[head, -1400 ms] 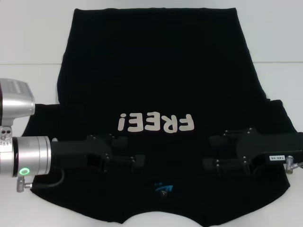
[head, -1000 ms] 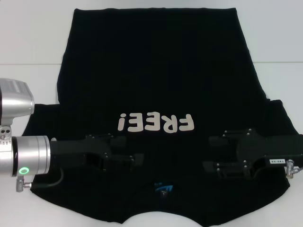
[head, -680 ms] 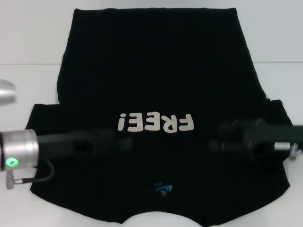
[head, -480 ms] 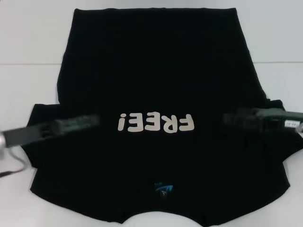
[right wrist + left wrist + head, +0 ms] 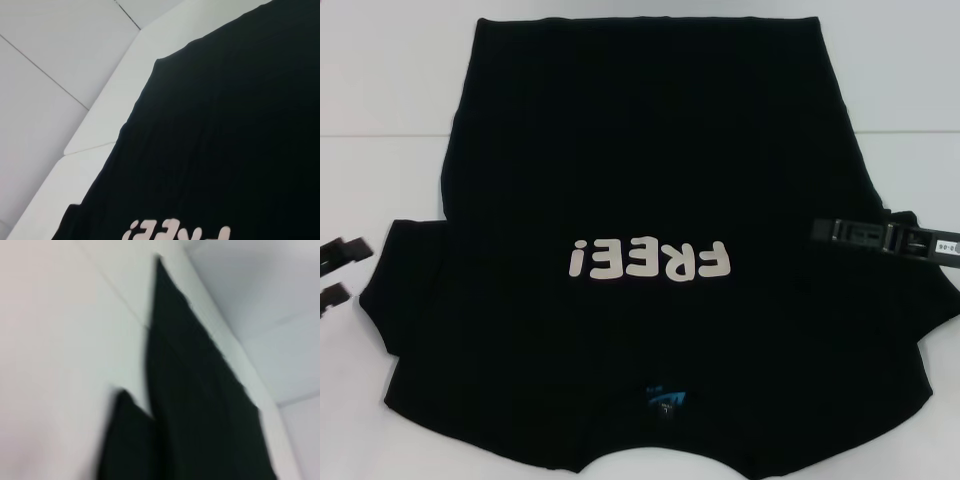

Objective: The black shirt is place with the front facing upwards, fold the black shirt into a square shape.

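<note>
Shirt [image 5: 650, 200] lies flat, front up, on the white table [image 5: 380, 90], collar and blue neck label [image 5: 665, 400] toward me, hem at the far side, lettering [image 5: 652, 261] mid-chest. Nothing folded yet, by the look of it.

Left gripper [image 5: 340, 272] sits at my left edge of the head view, just off the left sleeve, over bare table; two finger tips show with a gap between them, so spread, holding nothing. Right gripper [image 5: 880, 237] hangs over the right side of the shirt near the sleeve; it shows edge-on as one thin bar, so I cannot tell whether its fingers are apart or together.

Risks as I judge them:
- Black gripper over black cloth: easy to misjudge height, come down too deep and pinch both layers, or too shallow and miss.
- If the two arms grab at uneven spots, the fold line skews and I get no square.
- Dragging a sleeve inward could bunch the body and wrinkle the print.
- Collar runs to the frame's near edge; a pull toward me might slide cloth off view.

Room: bare table on both sides and beyond the hem, more on the left. Sleeve edges are clear and reachable; right sleeve edge lies close to the frame edge, so less margin there.
</note>
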